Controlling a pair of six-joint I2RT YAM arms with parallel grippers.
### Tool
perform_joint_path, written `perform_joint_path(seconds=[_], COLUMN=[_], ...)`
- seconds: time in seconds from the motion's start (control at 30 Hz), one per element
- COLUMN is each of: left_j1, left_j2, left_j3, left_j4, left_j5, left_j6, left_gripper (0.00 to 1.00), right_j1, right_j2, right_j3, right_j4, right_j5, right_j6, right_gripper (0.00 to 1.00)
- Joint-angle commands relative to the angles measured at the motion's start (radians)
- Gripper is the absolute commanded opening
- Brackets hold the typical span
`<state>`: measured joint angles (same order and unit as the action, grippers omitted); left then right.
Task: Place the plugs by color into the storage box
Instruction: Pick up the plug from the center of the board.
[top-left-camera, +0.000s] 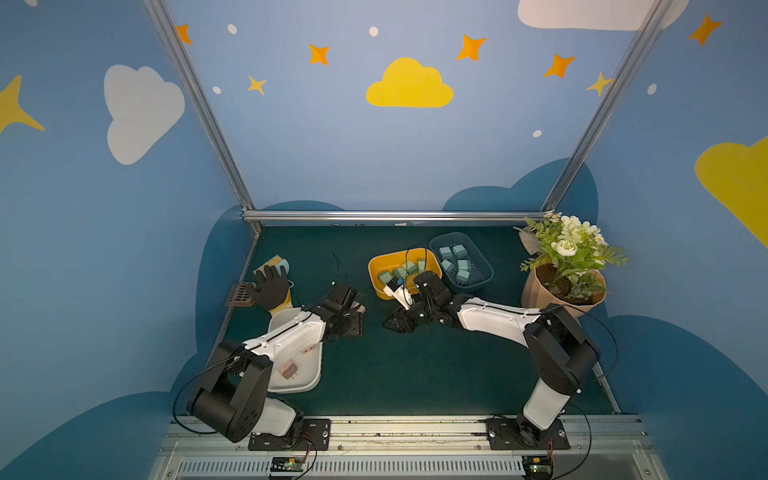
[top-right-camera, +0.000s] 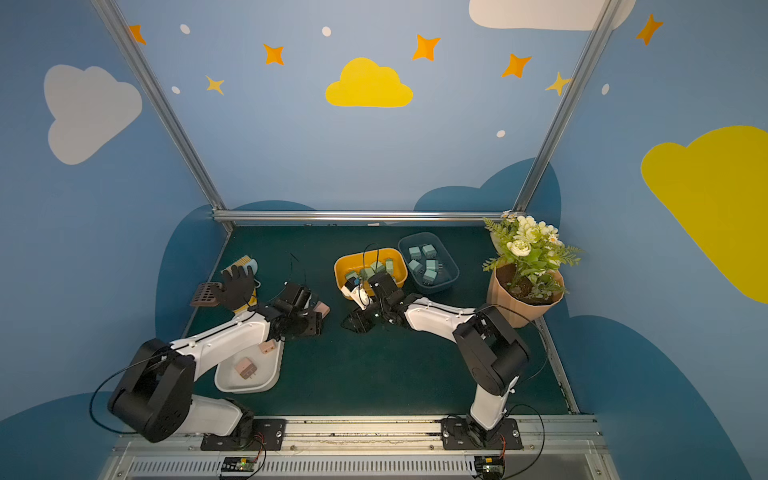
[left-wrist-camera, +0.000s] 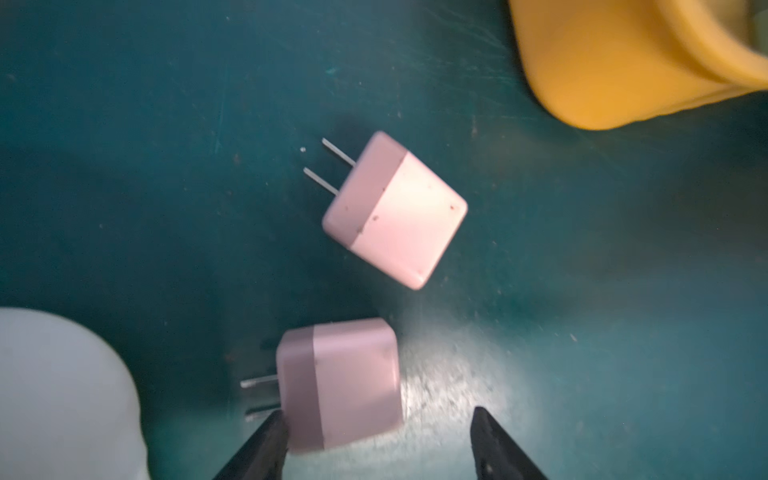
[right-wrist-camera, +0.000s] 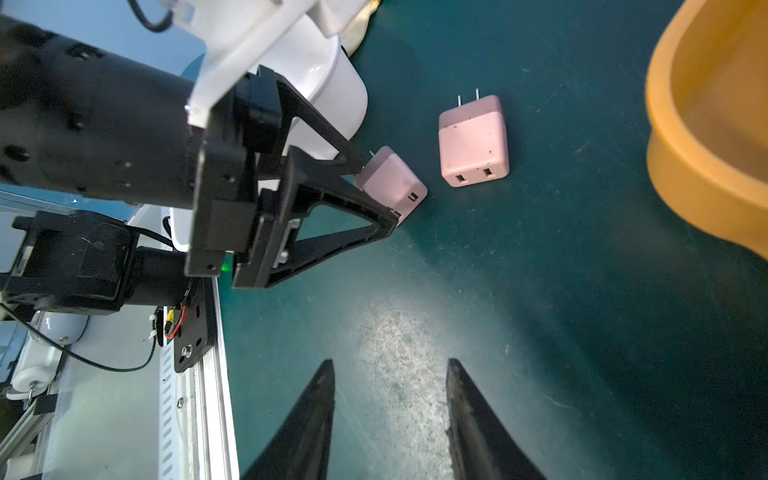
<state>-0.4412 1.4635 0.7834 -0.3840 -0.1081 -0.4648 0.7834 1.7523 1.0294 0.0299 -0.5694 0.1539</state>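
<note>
Probably light, rigid and slick, the pink plug (left-wrist-camera: 336, 384) sits between the parted, unclamped jaws of the left gripper (left-wrist-camera: 376, 411) — its flat sides look safer to grip than the prongs; the right gripper (right-wrist-camera: 390, 361) is part-open and empty.

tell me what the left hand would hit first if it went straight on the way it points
The nearer pink plug: it sits between the left hand's open fingers, close to one of them. The second pink plug lies further along the same line, though depth is hard to judge.
</note>
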Motion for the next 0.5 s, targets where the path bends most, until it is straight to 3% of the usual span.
perform_joint_path(seconds=[0.0,0.2,0.47], left_j1=[0.002,0.004,0.002], left_j2=[0.058,0.148,0.137], left_j3=[0.053,0.109,0.097], left_j4=[-0.062,-0.113,-0.117], left_j5=[-0.051,-0.076,-0.106], left_j6=[0.024,0.038,0.066], left_gripper=[0.69,0.64,0.61], right_j1=[0.005,0.002,0.0], right_j2=[-0.04,-0.029,-0.042], right_j3=[-0.018,-0.026,-0.043], right_j4=[0.045,0.055,0.088], right_j5=[0.007,0.008,0.032], right_j6=[0.004,-0.001,-0.009], right_gripper=[0.44,0.43,0.43])
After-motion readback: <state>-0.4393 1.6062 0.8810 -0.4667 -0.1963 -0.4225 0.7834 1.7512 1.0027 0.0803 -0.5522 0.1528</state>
